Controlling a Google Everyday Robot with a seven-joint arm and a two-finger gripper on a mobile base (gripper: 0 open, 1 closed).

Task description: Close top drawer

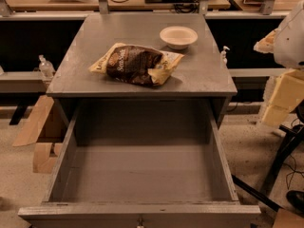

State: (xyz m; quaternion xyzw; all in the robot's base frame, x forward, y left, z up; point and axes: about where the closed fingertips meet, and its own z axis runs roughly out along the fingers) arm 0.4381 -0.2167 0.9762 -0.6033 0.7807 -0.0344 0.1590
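Note:
The top drawer (142, 175) is a wide, deep grey box. It stands pulled far out of the grey cabinet toward the camera, and its inside is bare. Its flat front (95, 214) runs along the bottom edge of the view, with the small metal knob (140, 221) at its centre just showing. The lower drawers are hidden under it. My gripper is in view. Its pale fingers and a white rounded part of my arm (290, 37) show at the right edge, beside and apart from the cabinet.
On the cabinet top (85, 65) lie a brown and yellow chip bag (135, 64) and a white bowl (178, 36). Black stand legs (280, 165) are at the right. Cardboard (40, 127) lies at the left. Benches run behind.

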